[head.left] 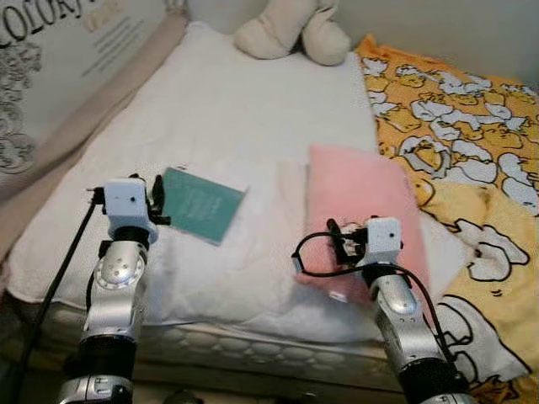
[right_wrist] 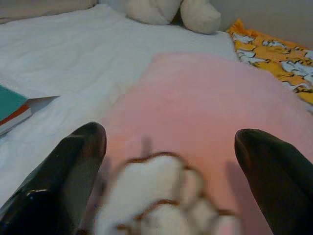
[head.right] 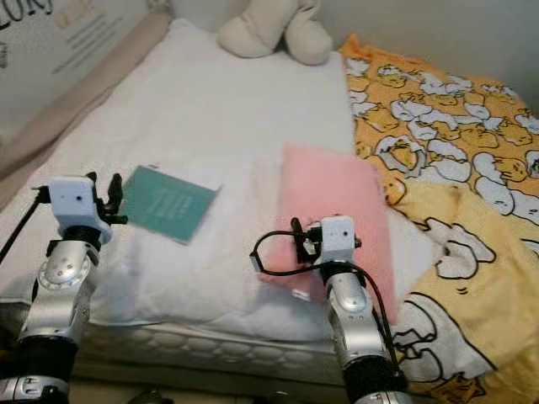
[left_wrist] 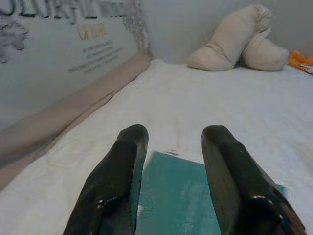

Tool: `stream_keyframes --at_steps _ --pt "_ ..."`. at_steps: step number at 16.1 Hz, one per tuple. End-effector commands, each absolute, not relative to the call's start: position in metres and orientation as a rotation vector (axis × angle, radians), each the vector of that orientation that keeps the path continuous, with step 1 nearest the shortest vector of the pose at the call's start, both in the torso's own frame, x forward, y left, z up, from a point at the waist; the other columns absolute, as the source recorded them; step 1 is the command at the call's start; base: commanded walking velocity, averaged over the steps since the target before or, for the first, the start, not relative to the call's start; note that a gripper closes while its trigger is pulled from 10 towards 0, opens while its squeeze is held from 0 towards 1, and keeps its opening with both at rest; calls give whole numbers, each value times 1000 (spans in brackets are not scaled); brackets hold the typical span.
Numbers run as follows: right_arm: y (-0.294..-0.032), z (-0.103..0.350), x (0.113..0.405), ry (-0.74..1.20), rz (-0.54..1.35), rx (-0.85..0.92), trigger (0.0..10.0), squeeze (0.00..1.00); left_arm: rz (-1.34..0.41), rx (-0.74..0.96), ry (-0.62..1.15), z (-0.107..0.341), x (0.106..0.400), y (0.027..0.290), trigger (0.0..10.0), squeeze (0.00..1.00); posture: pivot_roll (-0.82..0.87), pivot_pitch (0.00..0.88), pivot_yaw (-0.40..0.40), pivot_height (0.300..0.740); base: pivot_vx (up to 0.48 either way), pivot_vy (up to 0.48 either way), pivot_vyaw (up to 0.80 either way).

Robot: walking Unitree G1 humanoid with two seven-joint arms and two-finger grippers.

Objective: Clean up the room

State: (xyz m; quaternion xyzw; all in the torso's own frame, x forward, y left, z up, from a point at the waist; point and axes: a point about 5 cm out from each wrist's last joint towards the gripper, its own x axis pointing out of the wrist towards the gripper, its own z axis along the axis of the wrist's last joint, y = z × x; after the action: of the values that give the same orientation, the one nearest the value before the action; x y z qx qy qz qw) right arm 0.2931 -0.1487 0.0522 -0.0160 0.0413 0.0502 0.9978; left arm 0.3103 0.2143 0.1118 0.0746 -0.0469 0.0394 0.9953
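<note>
Left gripper: [left_wrist: 168,186] fingers spread, held low over the near left edge of the teal book [head.left: 199,203], one finger to each side of that edge; contact cannot be judged.
Right gripper: [right_wrist: 171,181] fingers spread wide, poised over the near end of the pink pillow [head.left: 362,210]; nothing is held between them.
Teal book: lies flat on the white bed sheet [head.left: 244,109], cover up, just left of the pink pillow and apart from it.
Pink pillow: lies flat on the bed, between the book and the yellow patterned blanket [head.left: 472,168]; a white patch with a brown outline shows at its near end, blurred.
Other items: cream plush toy [head.left: 290,34] at the far end of the bed, well apart from both grippers.
Obstructions: black cable [head.left: 316,252] loops beside the right wrist, over the pillow's near corner.
Edges: printed wall panel [head.left: 59,59] and a beige border run along the bed's left side; mattress edge [head.left: 253,345] lies just below both arms.
Open room: bare sheet extends from the book to the plush toy.
</note>
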Motion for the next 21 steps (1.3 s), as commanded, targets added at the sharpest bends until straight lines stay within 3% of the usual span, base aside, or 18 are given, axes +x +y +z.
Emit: stream_keyframes --at_steps 1,7,8,9,10,11,21 --pt "-162 56 294 72 44 -36 10000 0 21 165 -93 109 311 204 10000 0 12 0 -90 740 0 -435 0" --pt "-160 62 302 50 19 -94 10000 0 24 256 -24 104 320 211 10000 0 7 0 -79 706 41 -357 -278" --pt "-158 65 304 44 20 -93 10000 0 67 248 9 100 321 216 10000 678 9 0 -77 706 0 0 0" --pt "-157 67 307 38 13 -75 10000 0 55 234 17 97 321 216 10000 1000 9 0 -74 706 0 0 0" --pt "-158 71 309 24 -6 -45 10000 0 20 226 24 95 320 213 10000 1000 10 0 -74 706 0 0 0" --pt "-160 76 310 -10 -12 7 10000 1000 -11 240 7 97 321 210 10000 1000 8 0 -75 706 0 0 0" --pt "-152 64 307 46 9 75 10000 1000 -66 300 18 97 331 201 10000 1000 -6 0 -72 706 0 0 0"
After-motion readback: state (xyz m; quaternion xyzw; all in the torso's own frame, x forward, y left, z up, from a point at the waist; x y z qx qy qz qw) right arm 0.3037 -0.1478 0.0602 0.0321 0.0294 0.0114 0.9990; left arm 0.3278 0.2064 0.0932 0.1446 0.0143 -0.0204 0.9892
